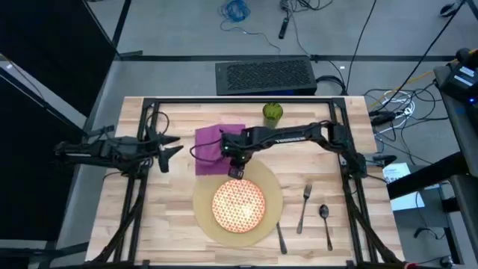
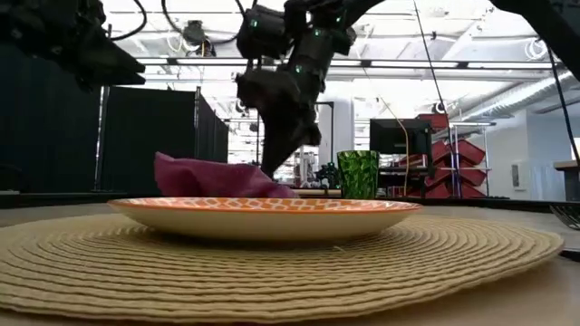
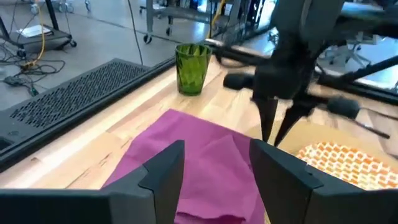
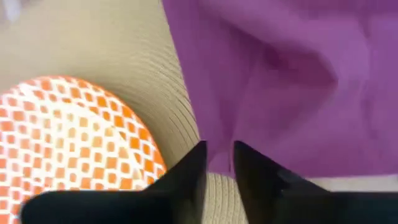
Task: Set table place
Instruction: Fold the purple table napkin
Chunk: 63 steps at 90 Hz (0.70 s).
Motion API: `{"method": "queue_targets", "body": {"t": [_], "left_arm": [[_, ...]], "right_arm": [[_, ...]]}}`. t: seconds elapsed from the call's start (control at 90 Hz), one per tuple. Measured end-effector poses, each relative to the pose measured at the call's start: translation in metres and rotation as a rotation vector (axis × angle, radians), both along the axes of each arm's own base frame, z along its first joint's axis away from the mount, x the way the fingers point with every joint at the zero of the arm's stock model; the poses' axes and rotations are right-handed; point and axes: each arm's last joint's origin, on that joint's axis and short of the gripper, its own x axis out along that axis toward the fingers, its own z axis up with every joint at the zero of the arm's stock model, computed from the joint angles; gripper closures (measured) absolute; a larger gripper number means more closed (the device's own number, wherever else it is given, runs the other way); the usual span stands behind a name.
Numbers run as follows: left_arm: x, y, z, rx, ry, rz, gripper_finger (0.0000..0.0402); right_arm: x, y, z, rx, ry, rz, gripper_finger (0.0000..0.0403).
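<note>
Already the setting looks mostly laid. Nearest the lower edge of the high view, a knife (image 1: 281, 237), a fork (image 1: 303, 208) and a spoon (image 1: 326, 223) of thin metal lie on the pale planked bench (image 1: 172, 217), right of the place (image 1: 205, 222), a wide round mat of coiled tan fibre at lower centre. On it rests a flat round plate (image 1: 239, 205) with an orange and cream lattice.

Just above the plate, the right hand (image 1: 236, 172) hangs over the mat's upper edge where it meets the napkin (image 1: 211, 149), a soft purple cloth, creased and roughly square. Its fingers are narrowed to a slim gap, tips at the cloth's corner; whether they pinch it I cannot tell.

At mid-left the left hand (image 1: 172, 150) waits, spread wide and empty, facing the napkin.

Farther up, a green ribbed glass (image 1: 272, 113) stands upright.

The napkin appears to be what remains to be placed.
</note>
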Motion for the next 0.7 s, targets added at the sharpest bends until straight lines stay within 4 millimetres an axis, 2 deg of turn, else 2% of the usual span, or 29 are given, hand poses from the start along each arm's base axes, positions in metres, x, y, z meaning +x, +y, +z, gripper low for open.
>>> {"method": "queue_targets", "body": {"t": [0.122,0.267,0.522,0.7], "left_arm": [[0.001,0.0,0.0,0.005,0.005,0.014,0.0233],[0.009,0.001,-0.008,0.028,0.068,0.068,0.0233],[0.043,-0.002,-0.033,0.046,0.238,-0.026,0.0233],[0.056,-0.011,-0.044,0.009,0.341,-0.175,0.0233]], "right_arm": [[-0.003,-0.001,0.012,0.016,-0.025,0.002,0.0259],[-0.017,-0.01,0.046,0.011,-0.086,-0.019,0.0225],[-0.065,-0.035,0.134,-0.056,-0.304,-0.101,0.0223],[-0.104,-0.046,0.175,-0.138,-0.366,-0.171,0.0226]]}}
